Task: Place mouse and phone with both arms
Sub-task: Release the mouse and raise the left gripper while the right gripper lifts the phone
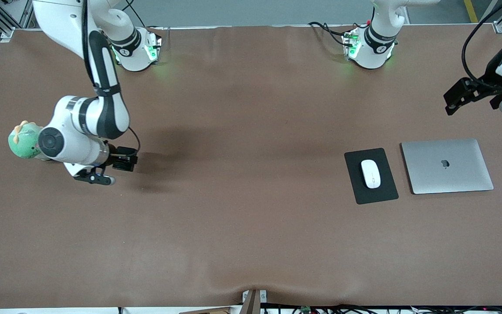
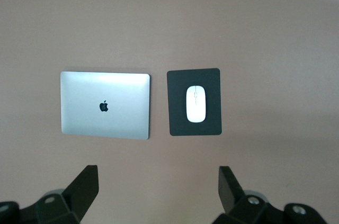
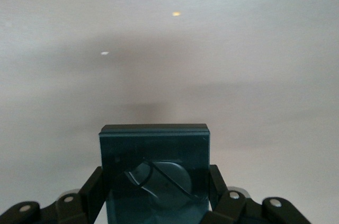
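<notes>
Landmark: the black pad (image 1: 371, 175), lying on the brown table (image 1: 242, 226) toward the left arm's end.

Mouse (image 1: 370, 173): white, resting on the pad near its middle, long axis in line with the pad's long side. The left wrist view confirms it (image 2: 196, 104) lies wholly within the pad's (image 2: 178, 126) edges.

Silver laptop (image 1: 447, 165): closed, lid up, just beside the pad on the side toward the left arm's end, not touching it.

Left gripper (image 1: 464, 98): raised over bare table at the left arm's end, farther from the front camera than the laptop and well apart from the mouse. Its fingers (image 2: 85, 184) stand spread wide, with nothing between them.

Right gripper (image 1: 122, 162): low over the table at the right arm's end, well apart from the pad. Its fingers (image 3: 95, 189) are clamped on the two sides of the phone (image 3: 153, 173), a dark thick slab with a glossy face, held clear above the tabletop.

Green stuffed toy (image 1: 24, 140): beside the right arm's wrist, at the table's edge.
</notes>
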